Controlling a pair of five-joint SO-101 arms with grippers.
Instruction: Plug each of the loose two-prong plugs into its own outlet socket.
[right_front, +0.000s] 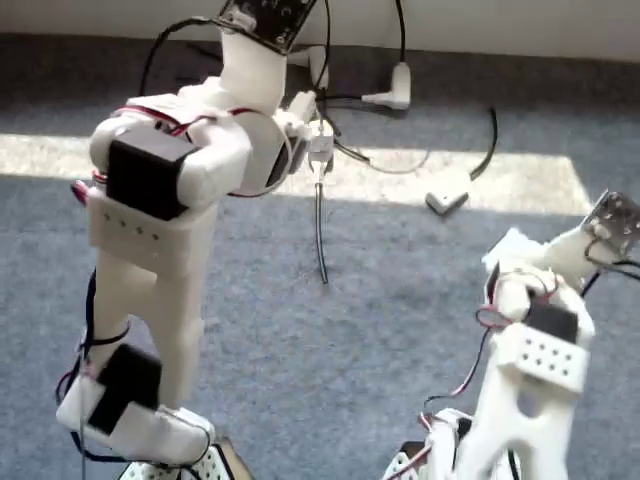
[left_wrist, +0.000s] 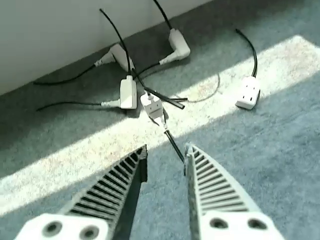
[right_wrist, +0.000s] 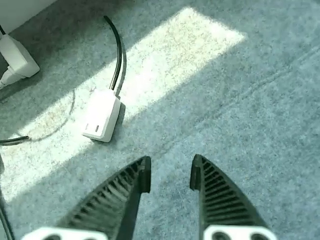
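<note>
My left gripper (left_wrist: 166, 149) hangs open above the grey carpet, nothing between its fingers. Just beyond its tips lies a white two-prong plug (left_wrist: 152, 106) on a black cord, also seen beside the left arm (right_front: 320, 152). Next to that plug rests a white outlet socket (left_wrist: 128, 92) on a black cord. A second socket block (left_wrist: 248, 92) (right_front: 448, 200) lies apart in the sunlit strip. My right gripper (right_wrist: 169, 165) is open over bare carpet, with that socket block (right_wrist: 102, 116) a short way ahead of it.
Two more white angled plugs (left_wrist: 177, 45) (left_wrist: 117, 56) lie by the wall (left_wrist: 60, 30), their cords crossing the others. One of them shows at the back (right_front: 395, 90). A black cord (right_front: 321, 240) trails toward the front. Bare carpet (right_front: 400, 330) spreads between the arms.
</note>
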